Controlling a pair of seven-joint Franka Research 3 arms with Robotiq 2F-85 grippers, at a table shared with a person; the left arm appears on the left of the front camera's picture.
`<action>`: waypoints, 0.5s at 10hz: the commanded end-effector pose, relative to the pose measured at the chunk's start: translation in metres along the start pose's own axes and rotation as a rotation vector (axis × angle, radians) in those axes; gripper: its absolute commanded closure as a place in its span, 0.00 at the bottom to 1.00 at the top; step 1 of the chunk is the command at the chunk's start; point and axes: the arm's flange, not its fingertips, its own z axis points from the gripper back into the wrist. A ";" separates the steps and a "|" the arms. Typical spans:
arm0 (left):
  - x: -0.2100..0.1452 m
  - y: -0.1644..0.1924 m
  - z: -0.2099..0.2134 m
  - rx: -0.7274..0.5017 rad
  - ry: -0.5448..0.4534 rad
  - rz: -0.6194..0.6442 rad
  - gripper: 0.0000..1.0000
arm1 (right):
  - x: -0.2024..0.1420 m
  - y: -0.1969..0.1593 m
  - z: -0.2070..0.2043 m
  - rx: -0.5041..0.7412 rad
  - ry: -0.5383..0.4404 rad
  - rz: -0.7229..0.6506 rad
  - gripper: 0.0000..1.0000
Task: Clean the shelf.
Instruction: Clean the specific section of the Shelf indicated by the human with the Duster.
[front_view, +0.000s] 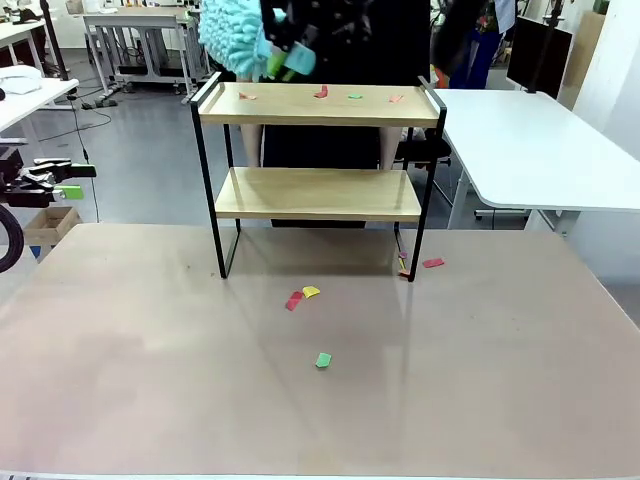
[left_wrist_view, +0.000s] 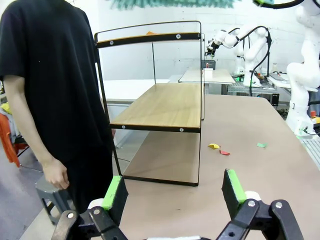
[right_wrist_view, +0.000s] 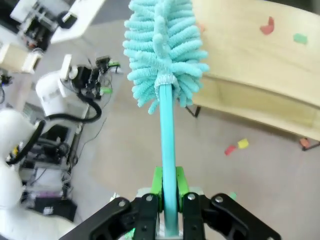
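1. Jaws of the right gripper (right_wrist_view: 169, 186) clamp the teal duster (right_wrist_view: 165, 55) by its handle; the left gripper (left_wrist_view: 172, 192) is spread, empty, well away.
2. The duster head hangs over the left end of the shelf (front_view: 300, 195).
3. Paper scraps (front_view: 321, 92) lie rightward along the top board (front_view: 290, 106), so the sweep likely follows its length.

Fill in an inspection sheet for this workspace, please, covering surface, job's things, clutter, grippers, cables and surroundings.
Surface: brown table, bare apart from scraps.
Job's things: shelf upright at the table's far side; coloured scraps on its top board; lower board bare.
Clutter: red and yellow scraps, a green scrap, a red scrap by the shelf's foot.
Grippers: left gripper open, empty; right gripper shut on a teal duster by the shelf's left end.
Cables: black cable at the left arm.
Surroundings: person in black behind the shelf; white table beyond.
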 end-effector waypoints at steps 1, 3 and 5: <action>0.002 -0.001 -0.001 0.001 0.001 -0.004 0.00 | 0.026 0.035 -0.023 -0.073 -0.053 -0.073 0.87; 0.002 -0.001 -0.001 0.001 0.001 -0.004 0.00 | 0.041 0.053 -0.048 -0.105 -0.082 -0.133 0.87; 0.002 -0.001 -0.001 0.001 0.001 -0.004 0.00 | 0.051 0.059 -0.067 -0.142 -0.115 -0.176 0.87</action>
